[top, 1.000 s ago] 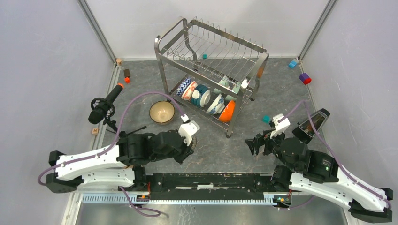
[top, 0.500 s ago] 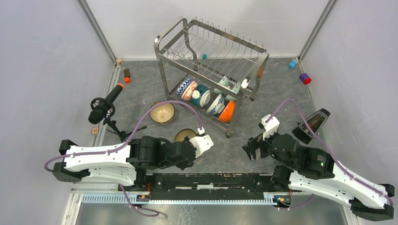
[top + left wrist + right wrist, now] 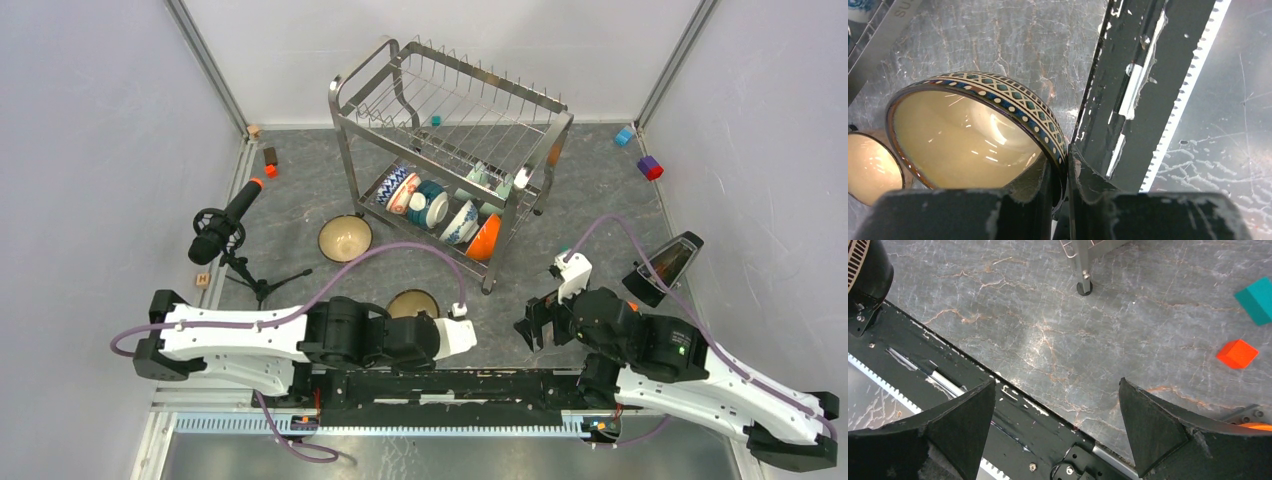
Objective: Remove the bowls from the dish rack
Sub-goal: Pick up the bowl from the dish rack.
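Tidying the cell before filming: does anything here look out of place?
A small teal block appears to sit on the floor behind the dish rack, by the back wall. Nothing looks spilled or broken.

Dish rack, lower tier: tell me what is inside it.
Bowls stand on edge in a row in the dish rack, an orange one nearest. Upper wires hide the exact count.

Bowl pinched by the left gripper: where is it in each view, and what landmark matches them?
Top external: the bowl is low centre, just beyond the left arm.
Left wrist: it fills the left half, rim pinched by the left gripper.
Right wrist: not in it.
Shared landmark: the black rail with its white toothed strip.
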`<state>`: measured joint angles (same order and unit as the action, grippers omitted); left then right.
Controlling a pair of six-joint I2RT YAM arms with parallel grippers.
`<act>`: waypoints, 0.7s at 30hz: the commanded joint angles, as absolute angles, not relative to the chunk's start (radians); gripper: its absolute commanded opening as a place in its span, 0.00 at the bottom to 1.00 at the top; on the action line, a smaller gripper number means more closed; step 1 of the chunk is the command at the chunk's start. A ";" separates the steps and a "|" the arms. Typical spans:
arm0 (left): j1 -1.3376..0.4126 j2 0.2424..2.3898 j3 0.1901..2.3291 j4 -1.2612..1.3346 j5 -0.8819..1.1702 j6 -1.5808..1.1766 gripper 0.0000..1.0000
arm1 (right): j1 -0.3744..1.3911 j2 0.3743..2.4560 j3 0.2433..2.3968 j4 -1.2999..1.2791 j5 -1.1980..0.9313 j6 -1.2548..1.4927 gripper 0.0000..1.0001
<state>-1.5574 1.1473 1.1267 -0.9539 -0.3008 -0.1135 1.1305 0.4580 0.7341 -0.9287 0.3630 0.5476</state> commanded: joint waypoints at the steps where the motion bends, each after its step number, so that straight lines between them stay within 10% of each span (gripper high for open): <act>1: -1.589 1.154 1.171 -0.948 -0.305 0.026 0.02 | 1.135 0.426 0.695 -0.890 0.327 0.598 0.98; 21: -1.625 1.291 1.082 -0.938 -0.244 0.459 0.02 | 1.135 0.500 0.513 -0.518 0.197 0.705 0.92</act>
